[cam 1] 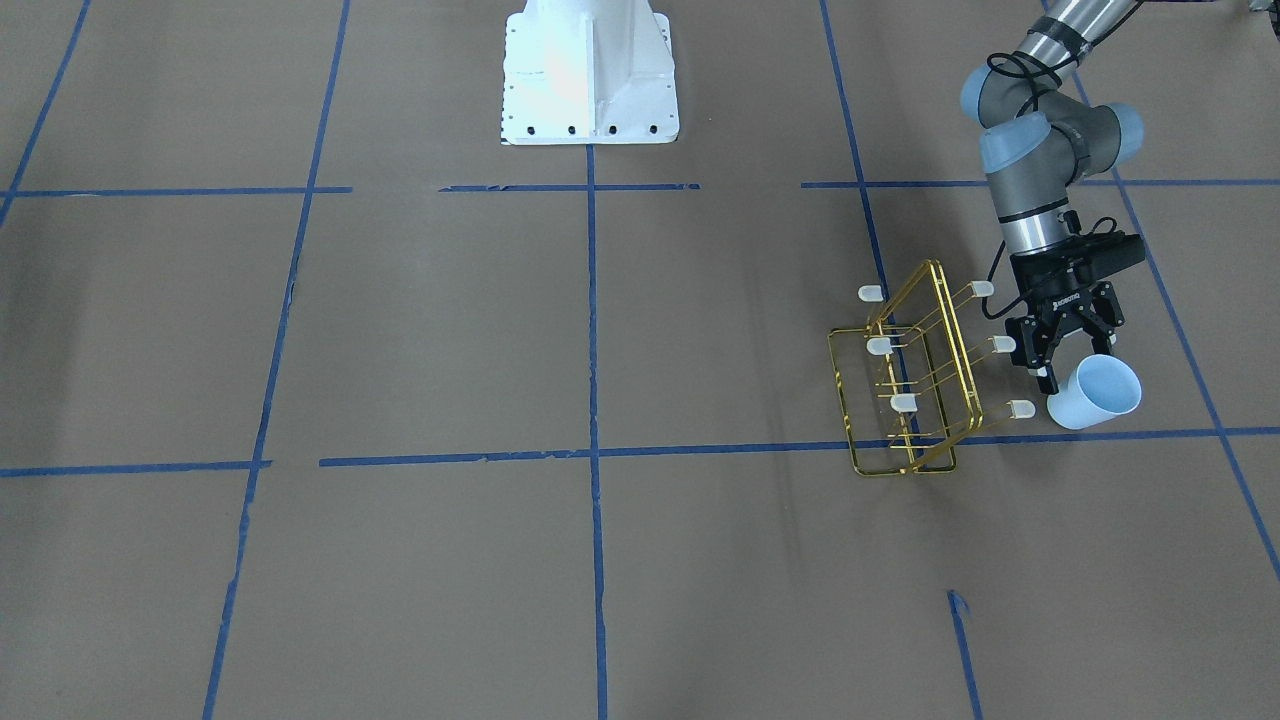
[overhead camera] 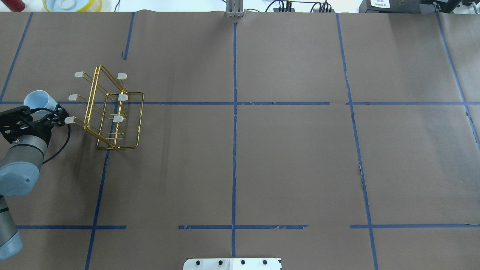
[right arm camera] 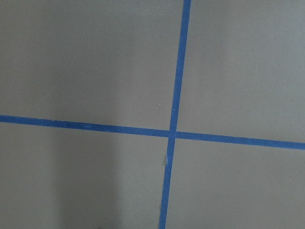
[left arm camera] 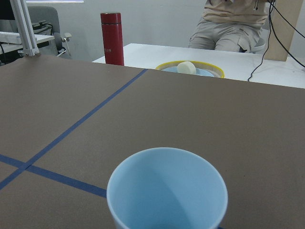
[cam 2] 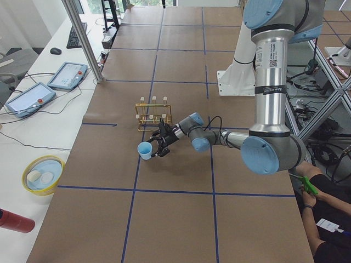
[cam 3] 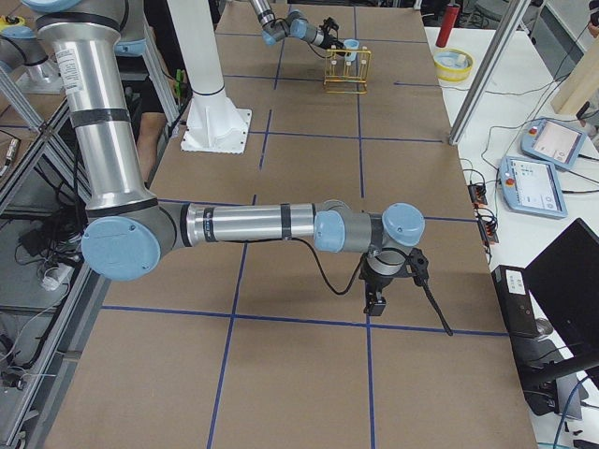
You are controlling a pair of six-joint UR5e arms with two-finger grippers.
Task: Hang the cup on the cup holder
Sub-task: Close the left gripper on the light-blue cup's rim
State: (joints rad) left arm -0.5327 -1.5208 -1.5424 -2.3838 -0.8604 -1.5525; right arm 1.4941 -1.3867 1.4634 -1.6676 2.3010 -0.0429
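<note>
The gold wire rack (cam 1: 905,402) with white-capped prongs stands just beside the left gripper (cam 1: 1075,362) and the pale blue plastic cup (cam 1: 1100,395) by its open fingers. Three prongs (cam 1: 1003,344) stick out toward the gripper. The lowest white cap (cam 1: 1021,409) is very near the cup, so there is little room there. On the rack's other side, a gripper has wide room over the brown paper table (cam 1: 450,330). The white robot base (cam 1: 590,75) is well apart.
</note>
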